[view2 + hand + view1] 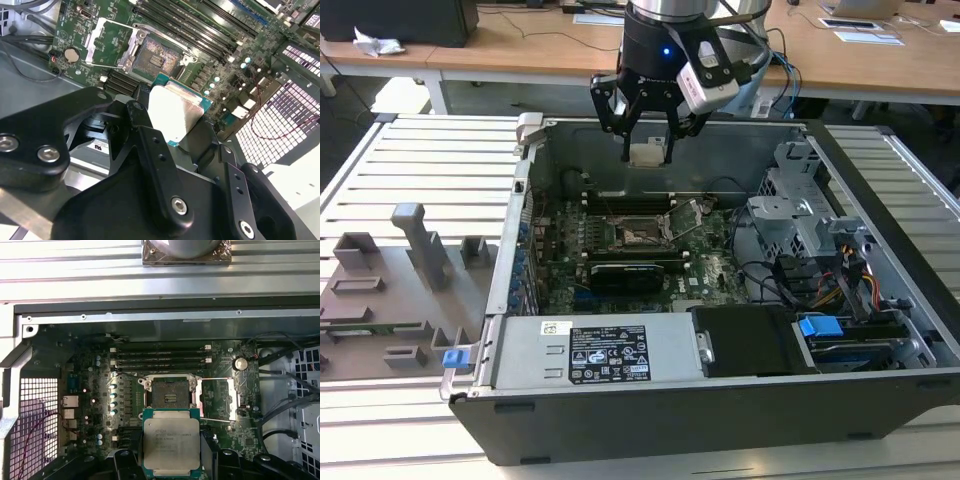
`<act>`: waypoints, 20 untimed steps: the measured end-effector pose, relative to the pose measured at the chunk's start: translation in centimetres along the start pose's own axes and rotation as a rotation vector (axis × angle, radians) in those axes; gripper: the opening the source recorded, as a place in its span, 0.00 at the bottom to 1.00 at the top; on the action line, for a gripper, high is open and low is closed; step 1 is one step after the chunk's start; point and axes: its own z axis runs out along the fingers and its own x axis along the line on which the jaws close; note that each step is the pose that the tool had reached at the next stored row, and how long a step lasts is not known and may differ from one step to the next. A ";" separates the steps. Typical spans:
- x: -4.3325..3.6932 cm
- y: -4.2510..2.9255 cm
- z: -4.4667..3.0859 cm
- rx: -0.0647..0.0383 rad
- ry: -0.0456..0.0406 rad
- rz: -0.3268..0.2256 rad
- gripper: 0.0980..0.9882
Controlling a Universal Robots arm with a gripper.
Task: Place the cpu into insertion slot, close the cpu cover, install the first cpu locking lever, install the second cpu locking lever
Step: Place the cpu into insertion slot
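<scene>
While the black hand (647,150) hung over the open computer case (720,425), closed upon two opposite edges of the flat square silver-topped cpu (171,445), that cpu sat above and apart from the dark-framed square insertion slot (169,392). Judged light, rigid, fragile underneath; edge grip only.

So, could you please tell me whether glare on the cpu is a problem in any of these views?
In the second wrist view the cpu has its metal top washed out white by glare; in the first wrist view the same top is evenly lit with no hot spot; in the exterior view it looks pale between the fingers, while the insertion slot below is dimmer and free of glare.
</scene>
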 end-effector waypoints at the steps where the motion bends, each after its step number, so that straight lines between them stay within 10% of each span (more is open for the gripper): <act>1: 0.00 -0.01 0.09 0.000 0.0000 0.000 0.50; 20: -0.02 -0.11 1.23 0.000 0.0000 0.000 0.50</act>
